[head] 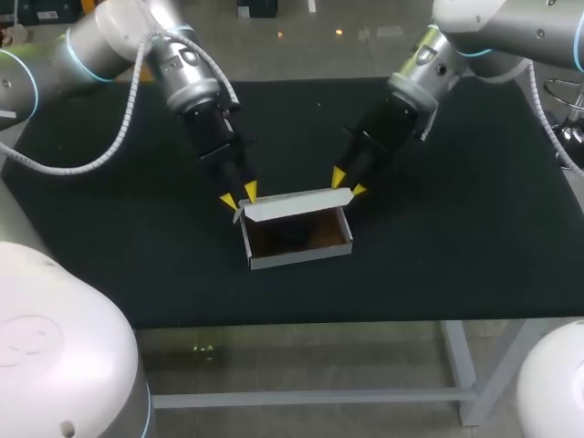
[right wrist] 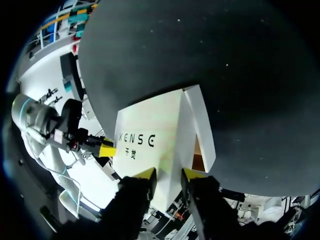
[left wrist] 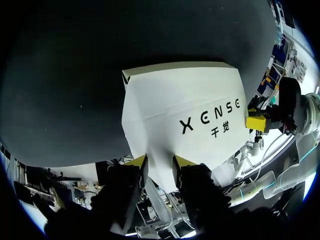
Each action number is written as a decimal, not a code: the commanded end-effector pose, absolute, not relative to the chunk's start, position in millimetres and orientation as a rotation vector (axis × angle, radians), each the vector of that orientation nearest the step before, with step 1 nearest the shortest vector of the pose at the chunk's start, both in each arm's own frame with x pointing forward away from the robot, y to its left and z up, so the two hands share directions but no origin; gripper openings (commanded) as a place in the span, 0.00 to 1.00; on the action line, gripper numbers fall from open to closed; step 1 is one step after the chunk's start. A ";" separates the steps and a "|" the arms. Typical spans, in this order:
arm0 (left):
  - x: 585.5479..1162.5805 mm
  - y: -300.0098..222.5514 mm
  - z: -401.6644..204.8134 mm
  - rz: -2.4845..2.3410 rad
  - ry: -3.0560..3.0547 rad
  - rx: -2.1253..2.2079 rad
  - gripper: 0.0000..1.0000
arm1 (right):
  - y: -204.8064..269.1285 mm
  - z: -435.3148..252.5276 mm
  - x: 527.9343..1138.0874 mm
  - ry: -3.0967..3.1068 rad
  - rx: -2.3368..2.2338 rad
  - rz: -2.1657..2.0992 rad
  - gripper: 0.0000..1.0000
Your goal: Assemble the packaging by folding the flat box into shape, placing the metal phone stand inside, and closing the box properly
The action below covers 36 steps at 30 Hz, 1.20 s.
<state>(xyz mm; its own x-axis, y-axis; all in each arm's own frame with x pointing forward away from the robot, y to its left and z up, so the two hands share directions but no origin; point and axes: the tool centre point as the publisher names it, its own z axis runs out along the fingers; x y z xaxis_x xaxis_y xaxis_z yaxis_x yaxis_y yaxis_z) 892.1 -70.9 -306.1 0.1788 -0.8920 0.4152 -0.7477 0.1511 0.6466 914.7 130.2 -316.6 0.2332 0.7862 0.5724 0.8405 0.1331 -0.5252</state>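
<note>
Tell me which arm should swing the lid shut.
Right, narrowly. The left claw and right claw each pinch one end of the raised lid, but of the wrist views only the right one shows the cardboard box's brown inside.

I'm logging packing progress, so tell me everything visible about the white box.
The white box looks like cardboard, brown inside, folded into an open-topped tray on the black table. Its lid flap stands up along the far edge, printed outside. The left gripper and right gripper each pinch a flap corner between their fingers.
</note>
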 end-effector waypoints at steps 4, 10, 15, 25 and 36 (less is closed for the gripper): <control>892.2 -75.6 -299.9 -0.230 -1.616 1.625 0.34 | 137.0 -313.1 914.4 -1.574 -1.630 -0.062 0.36; 895.1 -76.4 -297.8 -0.241 -1.620 1.623 0.34 | 138.1 -307.5 915.8 -1.590 -1.643 -0.045 0.35; 897.9 -75.6 -298.9 -0.241 -1.596 1.615 0.33 | 139.2 -305.2 916.2 -1.597 -1.649 -0.032 0.35; 897.6 -80.3 -301.8 -0.237 -1.552 1.587 0.31 | 139.3 -311.9 914.9 -1.569 -1.649 -0.033 0.36; 898.8 -82.9 -309.1 -0.214 -1.444 1.583 0.32 | 140.1 -316.1 912.4 -1.542 -1.663 -0.058 0.36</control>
